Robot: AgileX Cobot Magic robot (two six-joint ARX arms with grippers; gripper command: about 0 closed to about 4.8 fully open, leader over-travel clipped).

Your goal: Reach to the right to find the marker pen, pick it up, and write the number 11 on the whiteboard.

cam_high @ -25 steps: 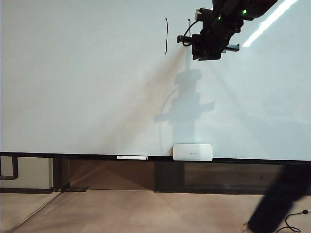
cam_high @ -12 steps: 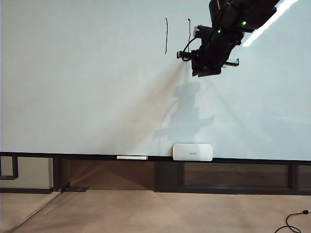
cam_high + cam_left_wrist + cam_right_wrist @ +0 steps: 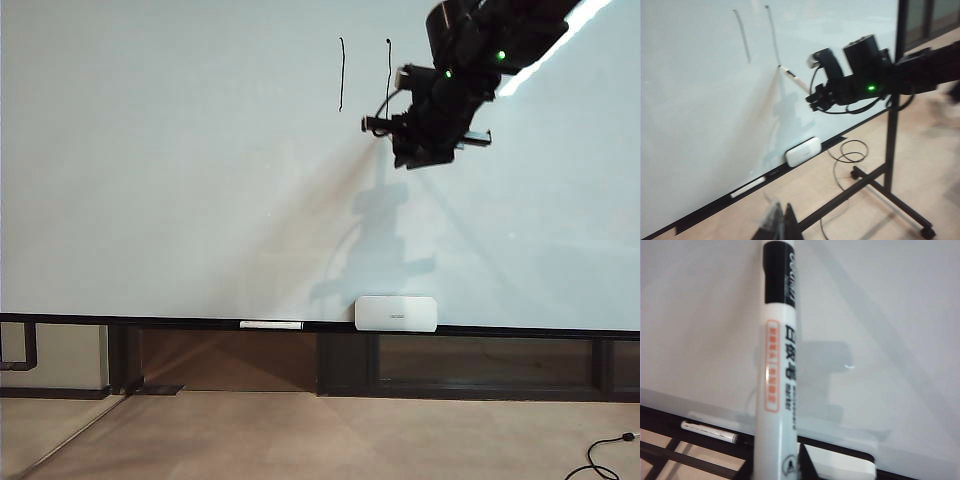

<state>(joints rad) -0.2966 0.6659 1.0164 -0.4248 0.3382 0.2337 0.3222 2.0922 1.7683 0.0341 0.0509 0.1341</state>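
Observation:
The whiteboard (image 3: 180,180) fills most of the exterior view. Two thin black strokes of the number 11 (image 3: 342,75) stand side by side near its top; the right stroke (image 3: 389,70) is the longer one. My right gripper (image 3: 385,125) sits just below that stroke, shut on the marker pen (image 3: 372,124), whose tip meets the board. In the right wrist view the marker pen (image 3: 777,370) is a white barrel with a black band, clamped in the right gripper (image 3: 777,472). The left wrist view shows the marker pen (image 3: 790,74) touching the board. My left gripper (image 3: 782,225) is held high, above the right one, fingers together, holding nothing.
A white eraser box (image 3: 396,313) and a slim white pen (image 3: 271,324) rest on the dark lower ledge (image 3: 150,322). A black wheeled stand (image 3: 890,150) and a loose cable (image 3: 850,150) are on the floor to the right of the board.
The right gripper has slid down the board and slightly left with the marker pen, lengthening the second stroke. A dark shape at the lower right has left the view.

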